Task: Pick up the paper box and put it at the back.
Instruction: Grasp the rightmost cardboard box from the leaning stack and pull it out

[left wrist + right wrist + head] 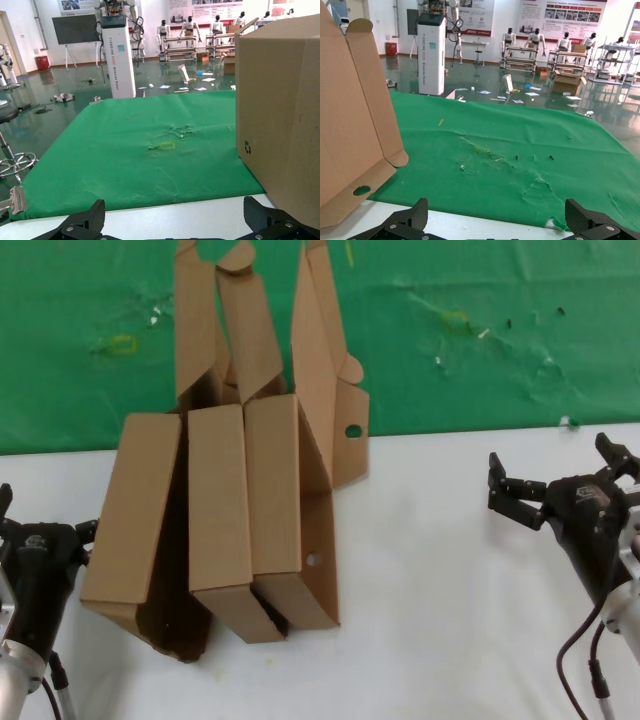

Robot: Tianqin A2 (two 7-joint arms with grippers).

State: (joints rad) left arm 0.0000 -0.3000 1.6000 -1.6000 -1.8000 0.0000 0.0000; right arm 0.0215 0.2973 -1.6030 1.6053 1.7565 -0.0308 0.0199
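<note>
1. Nearest you, at the near left, your left gripper is waiting low over the white tabletop, just left of the boxes; its wrist view is showing both fingers spread wide with nothing between them.
2. Moving right, three brown cardboard boxes are sitting packed side by side, lids standing up at the far end over the edge of the green cloth.
3. Two boxes on the right are pressed together.
4. Your target, the paper box, is the rightmost one, lying mostly on the white tabletop, with a round hole in its right wall and its lid flap reaching onto the cloth.
5. Its right side is facing open tabletop, which is likely why the right arm is the better one to approach.
6. At the far right, your right gripper is hovering well apart from that box, fingers spread and holding nothing.
7. Nothing is being gripped yet, so the pick-up looks not yet begun.
</note>
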